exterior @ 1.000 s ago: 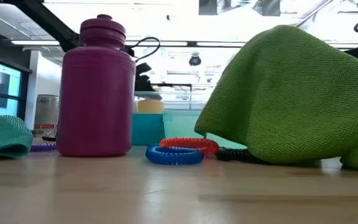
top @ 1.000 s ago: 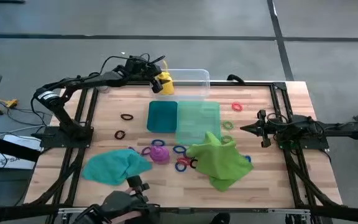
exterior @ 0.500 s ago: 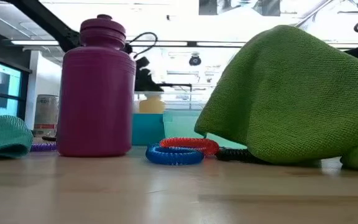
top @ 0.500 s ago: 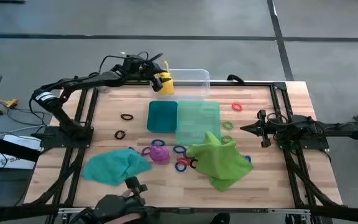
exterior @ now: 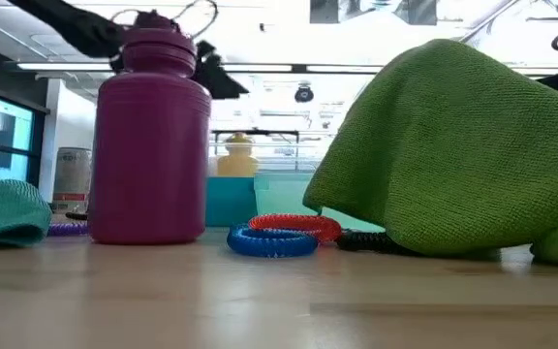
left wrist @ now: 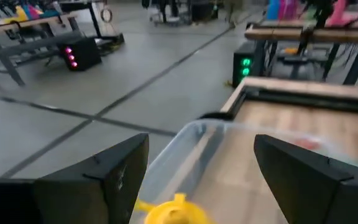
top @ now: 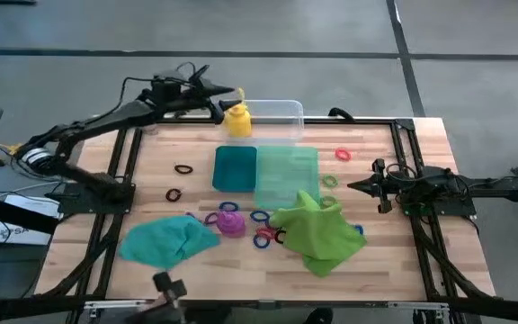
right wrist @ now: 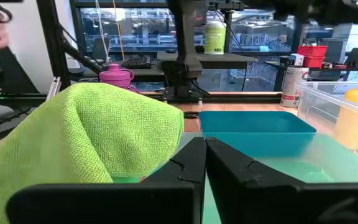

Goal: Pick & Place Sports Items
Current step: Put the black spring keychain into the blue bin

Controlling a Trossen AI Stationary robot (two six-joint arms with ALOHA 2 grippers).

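Two dark arms flank the wooden counter (top: 376, 270). At upper left of the overhead frame, the left gripper (top: 226, 93) hangs with fingers spread, just left of the yellow bottle (top: 236, 120) standing in the clear tub (top: 281, 112). At centre right, the right gripper (top: 356, 187) waits, fingers pressed together. Purple bottle (top: 230, 221), cloths and rings lie lower centre.

Wood table (top: 380, 261), teal two-part tray (top: 266, 171) at centre, clear tub (top: 277, 119) at far edge w/ yellow bottle (top: 236, 120), purple bottle (top: 231, 222) near front, teal cloth (top: 165, 240), lime-green cloth (top: 317, 234), small rings (top: 183, 169) scattered around tray.
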